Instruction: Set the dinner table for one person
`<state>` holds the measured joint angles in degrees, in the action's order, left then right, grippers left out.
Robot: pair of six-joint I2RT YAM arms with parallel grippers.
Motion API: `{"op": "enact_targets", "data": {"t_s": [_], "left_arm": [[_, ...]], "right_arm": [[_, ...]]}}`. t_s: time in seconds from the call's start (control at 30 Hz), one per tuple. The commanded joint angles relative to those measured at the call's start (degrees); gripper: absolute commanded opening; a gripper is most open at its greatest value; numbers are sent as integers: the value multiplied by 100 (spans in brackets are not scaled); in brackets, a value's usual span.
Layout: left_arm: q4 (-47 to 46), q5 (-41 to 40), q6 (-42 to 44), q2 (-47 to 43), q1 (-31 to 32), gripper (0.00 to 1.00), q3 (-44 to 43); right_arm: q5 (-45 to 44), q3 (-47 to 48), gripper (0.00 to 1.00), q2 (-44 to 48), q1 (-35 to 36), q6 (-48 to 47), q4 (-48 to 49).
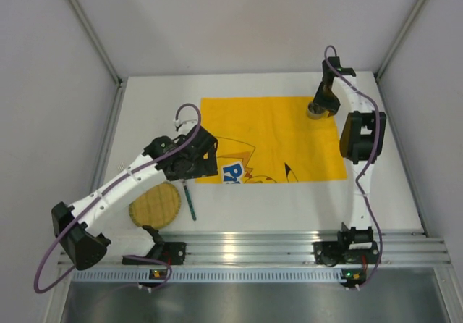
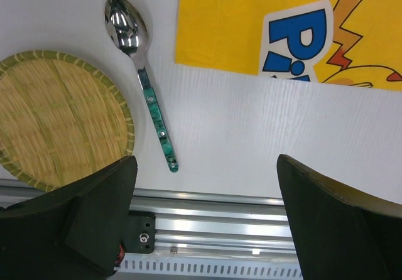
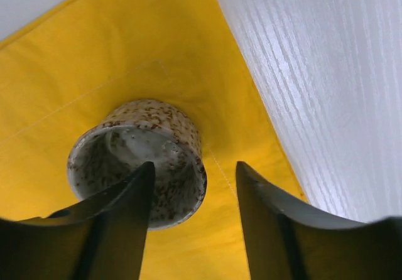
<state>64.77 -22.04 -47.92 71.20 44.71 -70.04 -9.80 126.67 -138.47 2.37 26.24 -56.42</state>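
Judging by looks, speckled ceramic cup point(image 3: 157, 129) was rated stiff, brittle, slick; rim pinch was advised. Right gripper point(image 3: 195, 167) was found parted astride its wall, left gripper point(image 2: 206, 167) spread, empty.

The only lettering is on the yellow placemat point(image 2: 220, 22), close to its near edge. Large blue letters point(image 2: 295, 38) with a white outline read "Pi" in the left wrist view, and the rest of the word is cut off at the placemat's edge. In the top view the word is partly hidden, and only a blue "P" point(image 1: 233, 172) can be read.
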Motion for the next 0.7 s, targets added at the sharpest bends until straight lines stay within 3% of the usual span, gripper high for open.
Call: {"op": "enact_targets", "data": {"t_s": [0.0, 0.03, 0.13, 0.37, 0.47, 0.67], "left_arm": [[168, 174, -314, -211, -6, 98, 280], [98, 209, -349, -238, 3, 98, 367], [-17, 288, -437, -273, -6, 98, 719], [-605, 507, -447, 104, -146, 95, 1562], [-1325, 894, -244, 289, -391, 89, 2036], [-2275, 1369, -174, 333, -796, 75, 2758]], "right_arm": [[-294, 270, 58, -136, -26, 153, -159], [-294, 262, 66, -136, -26, 153, -141], [-250, 191, 75, 65, -26, 118, -88], [127, -282, 80, 1495, -18, 22, 35], [416, -975, 80, 2469, -9, 22, 131], [769, -3321, 80, 4564, 70, 127, 658]]}}
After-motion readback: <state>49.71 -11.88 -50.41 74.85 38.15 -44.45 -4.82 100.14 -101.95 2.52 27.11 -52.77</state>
